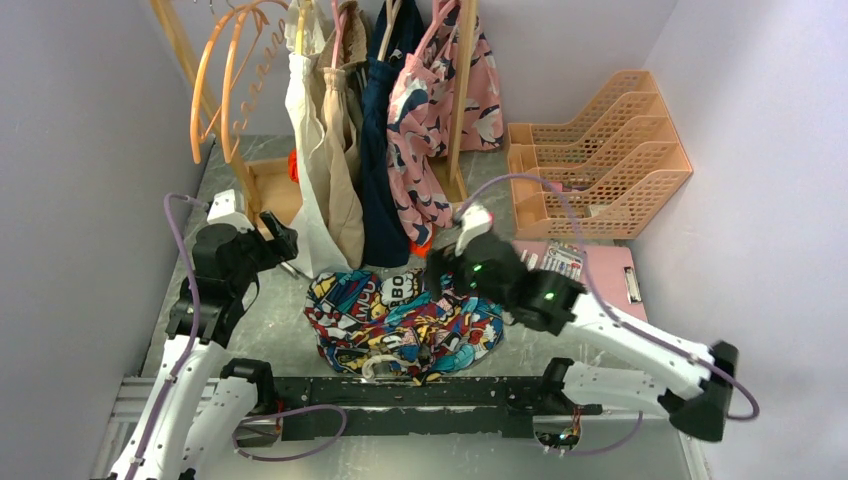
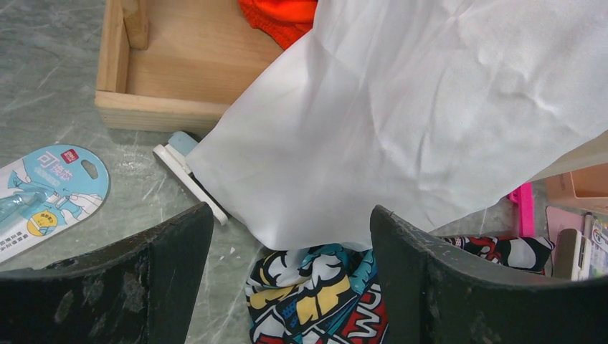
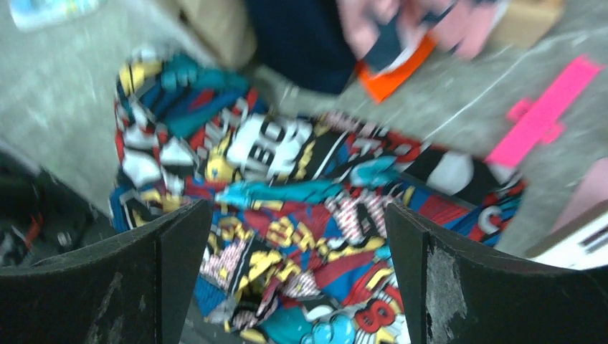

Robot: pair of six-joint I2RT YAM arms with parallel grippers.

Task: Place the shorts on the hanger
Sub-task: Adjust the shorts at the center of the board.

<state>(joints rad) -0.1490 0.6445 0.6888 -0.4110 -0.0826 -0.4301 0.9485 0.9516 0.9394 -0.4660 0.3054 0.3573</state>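
Back-left of the shorts [image 1: 400, 320], the left gripper [image 1: 280, 243] hangs spread and empty, near a hanging white garment [image 2: 401, 107] and a wooden box [image 2: 179, 72]. Further back-left of the shorts, orange-tan hangers [image 1: 215, 80] hang on the rack, two loops as far as I can count. One pair of shorts lies crumpled on the counter [image 1: 270, 320], with no hanger showing in it. Over the shorts' back-right edge the right gripper [image 1: 440, 265] is spread too, holding nothing. I judge this the reach for the cloth: next, one gripper must drop and pinch the waistband, hard to find in such a heap, and a hanger must be fetched. Behind the shorts hang four garments [image 1: 385, 150].
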